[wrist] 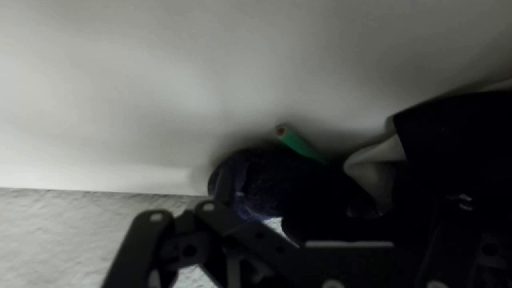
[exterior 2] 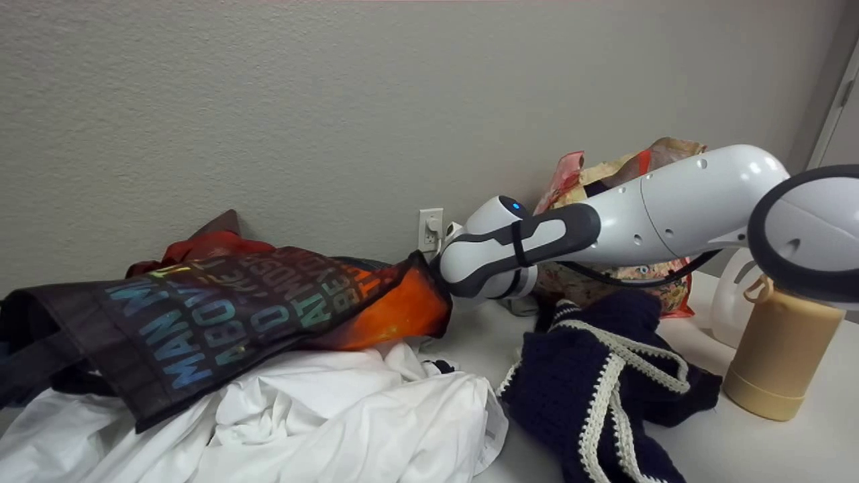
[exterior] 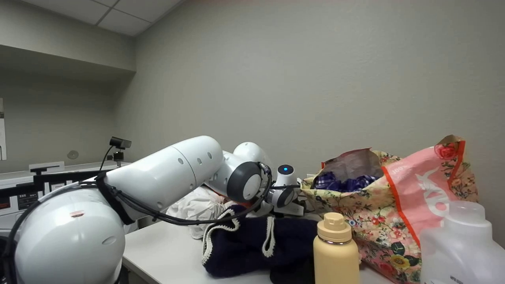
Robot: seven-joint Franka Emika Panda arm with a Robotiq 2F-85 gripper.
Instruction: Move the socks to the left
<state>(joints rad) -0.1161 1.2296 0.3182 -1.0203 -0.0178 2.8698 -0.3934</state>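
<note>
In the wrist view a bunched dark navy cloth [wrist: 272, 180], which may be the socks, lies on the white table [wrist: 160, 80] close to the wall. The view is too dark to tell for sure. My gripper [wrist: 348, 188] is at this cloth. Its left finger stands at the cloth's left end; the right finger is lost in black shadow. The fingers look spread apart, with the cloth between them. A green pencil-like stick [wrist: 302, 148] sticks out from under the cloth. In both exterior views the arm [exterior: 185, 161] [exterior 2: 637, 221] reaches low toward the wall and the gripper is hidden.
A dark lettered bag [exterior 2: 248, 315] with an orange lining lies on white cloth [exterior 2: 349, 416] beside the wrist. A navy sweater with white trim [exterior 2: 570, 389], a yellow bottle [exterior: 336, 252], a floral bag [exterior: 378, 221] and a translucent jug [exterior: 461, 252] stand around the arm.
</note>
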